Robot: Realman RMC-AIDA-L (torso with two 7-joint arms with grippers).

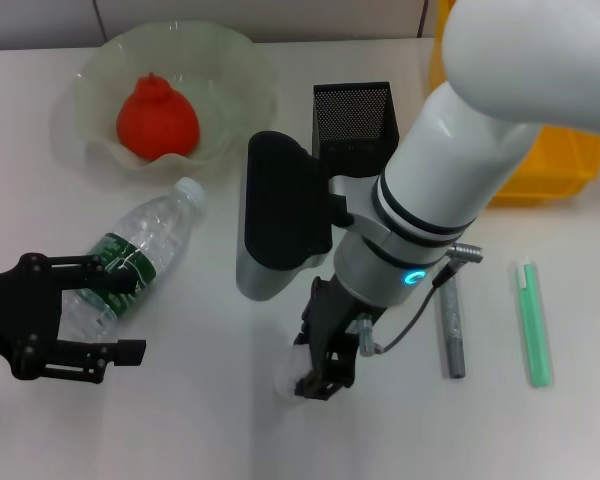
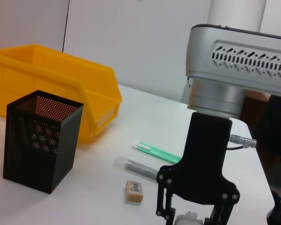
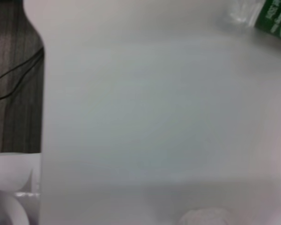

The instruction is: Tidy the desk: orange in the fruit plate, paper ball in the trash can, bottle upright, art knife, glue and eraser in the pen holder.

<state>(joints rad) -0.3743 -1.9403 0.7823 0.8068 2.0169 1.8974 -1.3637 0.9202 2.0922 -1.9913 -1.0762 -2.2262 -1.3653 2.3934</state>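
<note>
Nearest you: the right gripper (image 1: pixel 320 375) is down at the table's near edge, centre, fingers straddling the paper ball (image 2: pixel 188 218). From the left wrist view the white wad sits between the fingertips; can't tell if they're clamped on it or just around it.

Left gripper (image 1: pixel 105 315) is at near left, fingers spread apart, held above the bottle (image 1: pixel 130 258), one over its label. Bottle is lying on its side, white cap pointing far-right toward the fruit plate (image 1: pixel 235 60).

The orange (image 1: pixel 157 117) is already in the fruit plate, far left.

Pen holder (image 1: pixel 352 118) stands upright at far centre, just left of the trash can (image 1: pixel 550 165), which is largely hidden by the right arm in the head view.

On the right: the art knife (image 1: pixel 452 325), a grey metallic rod, lies flat on the table, with the glue (image 1: pixel 533 320) beside it, further right, roughly parallel and apart.

The eraser (image 2: pixel 134 191) shows only in the left wrist view, flat on the table near the knife's end, outside the pen holder.
</note>
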